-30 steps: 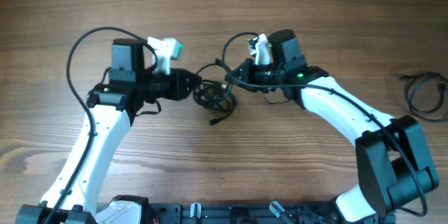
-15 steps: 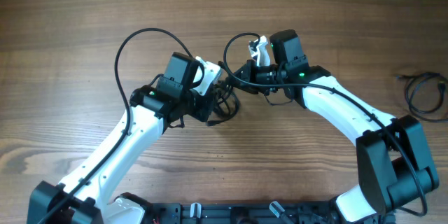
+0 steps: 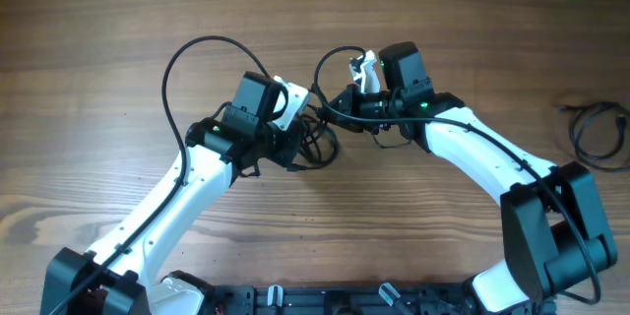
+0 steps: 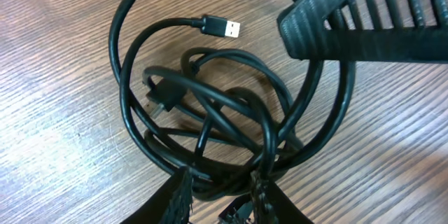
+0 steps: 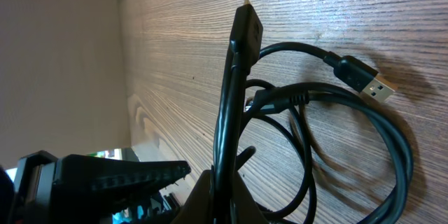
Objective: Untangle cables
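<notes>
Showing, left to right, the left gripper (image 4: 222,199) partly open at lower strands of the tangled thin black cables (image 4: 269,136) on the brown wooden table (image 3: 443,20) and the right gripper (image 5: 220,196) clamped onto one strand, where pulling apart could cinch the knot tighter.

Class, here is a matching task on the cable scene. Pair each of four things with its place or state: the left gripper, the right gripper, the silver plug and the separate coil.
Things:
1 left gripper
2 right gripper
3 silver plug
4 separate coil

Places or states:
A far right of the overhead view
B shut on a single strand
C lying free, nothing gripping it
D partly open at several loops of the tangled cables

Pairs: 1-D, 2-B, 3-C, 4-A
</notes>
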`<state>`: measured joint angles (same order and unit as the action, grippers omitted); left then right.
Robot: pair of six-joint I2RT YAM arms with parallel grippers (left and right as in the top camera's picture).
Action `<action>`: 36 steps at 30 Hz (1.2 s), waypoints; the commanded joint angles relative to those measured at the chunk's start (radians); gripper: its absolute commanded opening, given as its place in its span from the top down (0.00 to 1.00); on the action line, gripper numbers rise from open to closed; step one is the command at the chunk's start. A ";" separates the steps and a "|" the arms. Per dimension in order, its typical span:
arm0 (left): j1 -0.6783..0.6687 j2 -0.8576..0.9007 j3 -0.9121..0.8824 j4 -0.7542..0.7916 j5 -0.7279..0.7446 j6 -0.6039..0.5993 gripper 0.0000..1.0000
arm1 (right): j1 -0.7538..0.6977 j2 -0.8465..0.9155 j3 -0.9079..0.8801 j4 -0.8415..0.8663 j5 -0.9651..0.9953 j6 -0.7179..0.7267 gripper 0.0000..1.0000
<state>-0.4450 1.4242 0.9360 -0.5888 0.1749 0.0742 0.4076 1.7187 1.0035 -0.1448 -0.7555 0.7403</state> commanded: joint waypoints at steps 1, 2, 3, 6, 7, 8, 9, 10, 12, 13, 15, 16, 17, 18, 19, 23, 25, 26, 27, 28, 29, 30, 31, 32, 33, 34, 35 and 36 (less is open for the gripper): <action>0.005 0.012 -0.017 -0.006 -0.069 0.015 0.70 | 0.002 0.012 0.002 0.002 -0.019 -0.008 0.95; 0.005 0.013 -0.023 -0.006 -0.072 0.016 0.70 | 0.002 0.012 0.002 0.002 -0.019 -0.008 0.96; 0.005 0.014 -0.027 -0.006 -0.072 0.016 0.71 | 0.002 0.012 0.002 0.002 -0.018 -0.008 0.96; 0.003 0.036 -0.035 -0.002 -0.072 0.015 0.70 | 0.002 0.012 0.002 0.001 -0.008 -0.008 0.96; 0.003 0.047 -0.035 0.000 -0.071 0.015 0.69 | 0.002 0.012 0.002 0.001 -0.008 -0.008 0.96; 0.003 0.060 -0.035 0.013 -0.071 0.003 0.69 | 0.002 0.012 0.002 0.001 -0.008 -0.007 0.96; 0.003 0.074 -0.035 0.029 -0.071 -0.012 0.68 | 0.002 0.012 0.002 0.001 -0.008 -0.008 0.96; 0.003 0.087 -0.035 0.048 -0.071 -0.026 0.68 | 0.002 0.012 0.002 0.001 -0.008 -0.008 0.96; 0.003 0.119 -0.035 0.098 -0.039 -0.031 0.68 | 0.002 0.012 0.002 0.001 -0.008 -0.008 0.96; 0.003 0.124 -0.035 0.108 -0.011 -0.030 0.68 | 0.002 0.012 0.002 0.001 -0.008 -0.008 0.96; 0.003 0.123 -0.035 0.106 0.039 -0.029 0.68 | 0.002 0.012 0.002 0.000 -0.008 -0.008 0.96; 0.003 0.122 -0.035 0.101 0.049 -0.027 0.67 | 0.002 0.012 0.002 0.000 -0.008 -0.008 0.96; 0.003 0.122 -0.035 0.093 0.050 -0.025 0.68 | 0.002 0.012 0.002 0.000 -0.008 -0.008 0.95; 0.003 0.120 -0.035 0.083 0.053 -0.014 0.67 | 0.002 0.012 0.002 0.000 -0.008 -0.009 0.95; 0.003 0.117 -0.035 0.064 0.060 0.002 0.67 | 0.002 0.012 0.002 -0.002 -0.008 -0.017 0.95; -0.010 0.107 -0.035 -0.022 0.072 0.039 0.68 | -0.009 0.013 0.002 -0.089 -0.004 -0.087 0.95; -0.026 0.108 -0.035 -0.059 0.071 0.053 0.68 | -0.019 0.022 0.002 -0.124 0.000 -0.090 0.93; -0.035 0.108 -0.035 -0.066 0.071 0.053 0.68 | -0.022 0.029 0.002 -0.136 0.000 -0.092 0.87; -0.041 0.108 -0.035 -0.066 0.071 0.052 0.68 | -0.023 0.042 0.002 -0.142 0.000 -0.108 0.80; -0.043 0.108 -0.035 -0.061 0.071 0.052 0.68 | -0.023 0.050 0.002 -0.146 0.005 -0.112 0.72; -0.043 0.108 -0.035 -0.054 0.071 0.049 0.68 | -0.023 0.061 0.002 -0.150 0.017 -0.112 0.63; -0.043 0.108 -0.035 -0.050 0.071 0.049 0.68 | -0.023 0.075 0.002 -0.150 0.032 -0.112 0.53; -0.043 0.108 -0.035 -0.048 0.071 0.049 0.68 | -0.023 0.080 0.002 -0.150 0.034 -0.110 0.49; -0.043 0.108 -0.035 -0.047 0.071 0.049 0.68 | -0.023 0.084 0.002 -0.150 0.027 -0.103 0.41; -0.043 0.108 -0.035 -0.048 0.072 0.048 0.68 | -0.023 0.084 0.002 -0.150 0.000 -0.104 0.28; -0.043 0.108 -0.035 -0.048 0.072 0.045 0.68 | -0.023 0.084 0.004 -0.151 -0.064 -0.106 0.10; -0.043 0.108 -0.035 -0.048 0.072 0.045 0.68 | -0.023 0.084 0.006 -0.152 -0.114 -0.112 0.01; -0.043 0.108 -0.035 -0.048 0.072 0.045 0.68 | -0.026 0.084 0.007 -0.154 -0.148 -0.113 0.00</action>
<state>-0.4854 1.5352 0.9096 -0.6399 0.2306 0.1043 0.3866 1.7859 1.0039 -0.2962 -0.7731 0.6418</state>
